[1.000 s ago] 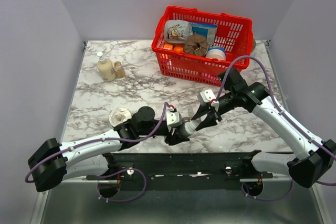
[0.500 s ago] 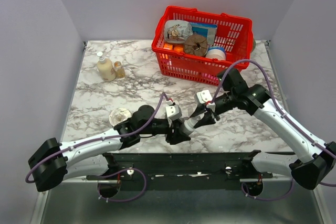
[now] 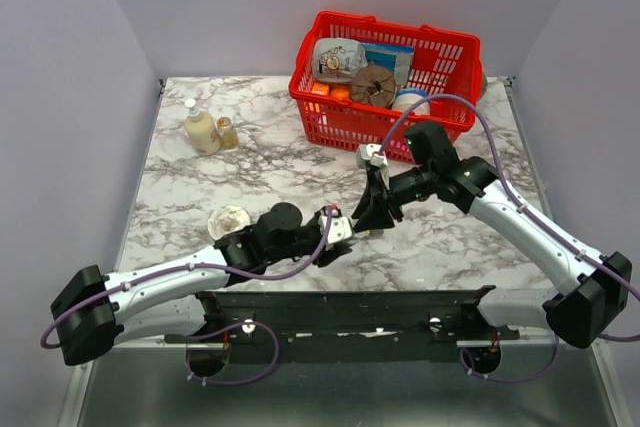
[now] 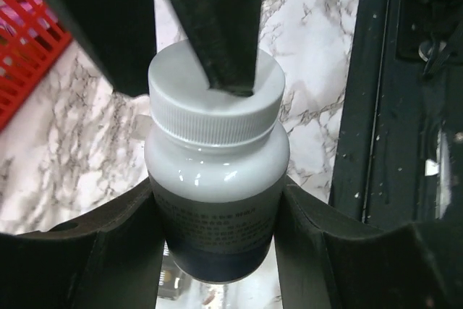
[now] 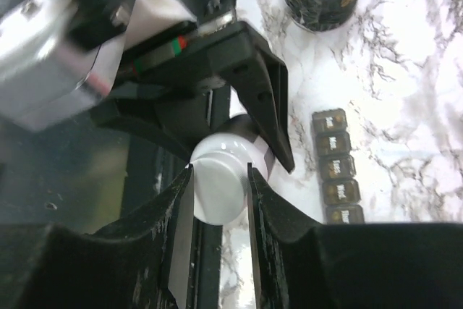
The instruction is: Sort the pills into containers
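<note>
A white pill bottle (image 4: 217, 171) with a white ribbed cap (image 4: 181, 99) stands between the fingers of my left gripper (image 4: 215, 215), which is shut on its body. In the right wrist view my right gripper (image 5: 221, 171) is shut on that cap (image 5: 221, 197) from its end. In the top view both grippers meet near the table's front middle, left (image 3: 340, 232) and right (image 3: 372, 215). The containers (image 5: 336, 168), a dark strip of lidded day compartments, lie on the marble just beside the bottle. No pills are in view.
A red basket (image 3: 385, 82) full of goods stands at the back right. A cream bottle (image 3: 201, 129) and a small jar (image 3: 227, 132) stand at the back left. A round tin (image 3: 229, 220) sits beside the left arm. A black frame (image 3: 350, 312) runs along the near edge.
The right gripper has swung left and turned over the bottle's cap. The left gripper has drawn back slightly left with the bottle still in it.
</note>
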Available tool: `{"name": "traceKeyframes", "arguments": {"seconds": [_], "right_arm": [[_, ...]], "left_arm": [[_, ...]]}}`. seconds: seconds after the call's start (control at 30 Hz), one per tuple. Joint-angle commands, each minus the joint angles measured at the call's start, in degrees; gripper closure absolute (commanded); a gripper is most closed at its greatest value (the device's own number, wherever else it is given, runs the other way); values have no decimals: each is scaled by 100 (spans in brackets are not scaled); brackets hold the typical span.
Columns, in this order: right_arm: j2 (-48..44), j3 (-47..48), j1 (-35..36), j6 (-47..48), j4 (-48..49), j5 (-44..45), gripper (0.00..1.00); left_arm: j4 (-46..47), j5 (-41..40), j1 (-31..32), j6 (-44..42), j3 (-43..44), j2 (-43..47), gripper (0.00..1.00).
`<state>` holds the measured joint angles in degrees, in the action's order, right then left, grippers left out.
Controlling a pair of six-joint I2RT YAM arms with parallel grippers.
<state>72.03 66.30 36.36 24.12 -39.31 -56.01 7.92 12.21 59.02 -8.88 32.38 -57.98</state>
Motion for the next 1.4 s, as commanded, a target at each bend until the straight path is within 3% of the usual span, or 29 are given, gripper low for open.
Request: {"name": "traceKeyframes", "arguments": {"seconds": [0.0,0.17,0.33,0.43,0.6,0.67,0.87,1.03,1.37], "right_arm": [[180,-109,222,-435,-473,-797,80],[110,-48,223,285,-569,-535,77],[57,505,222,497,-849,-95,45],[48,1146,205,681,-1182,274,31],[-66,1701,214,1832,-1904,353,15],[-171,1676,214,2156,-2001,380,14],[-172,1640,302,1861,-1633,1039,14],[-23,1711,424,1421,-1308,1496,14],[136,2264,442,1051,-1536,1488,14]], "left_arm": [[1413,-519,39,-1045,709,76,100],[1493,-202,39,-668,629,242,100],[1116,97,30,-281,656,313,100],[966,177,30,0,568,436,100],[825,317,30,666,427,621,100],[816,361,30,852,436,630,100],[571,405,30,1591,664,402,100],[245,388,30,1671,989,217,100],[-466,370,21,1495,1200,-12,100]]}}
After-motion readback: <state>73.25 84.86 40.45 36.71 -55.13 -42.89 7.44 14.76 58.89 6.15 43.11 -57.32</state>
